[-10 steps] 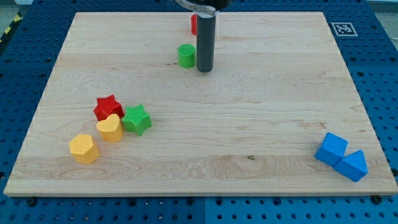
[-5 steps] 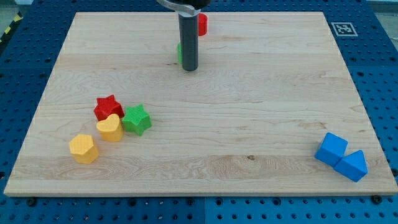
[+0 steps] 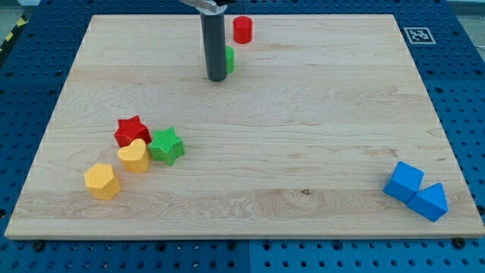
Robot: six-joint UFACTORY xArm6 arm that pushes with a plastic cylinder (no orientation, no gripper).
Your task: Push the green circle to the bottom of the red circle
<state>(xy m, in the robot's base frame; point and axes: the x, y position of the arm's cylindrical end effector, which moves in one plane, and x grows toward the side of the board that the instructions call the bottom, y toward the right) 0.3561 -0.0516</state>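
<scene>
The red circle stands near the view's top, just right of centre. The green circle lies below it and slightly to the left, mostly hidden behind my rod; only its right edge shows. My tip rests on the board at the green circle's lower left, against it or very close; I cannot tell which.
A red star, a yellow heart, a green star and a yellow hexagon cluster at the lower left. Two blue blocks sit at the lower right. A marker tag is at the top right corner.
My tip has moved left, from the green circle's right side across its front to its lower left. The green circle has shifted slightly up, closer to the red circle.
</scene>
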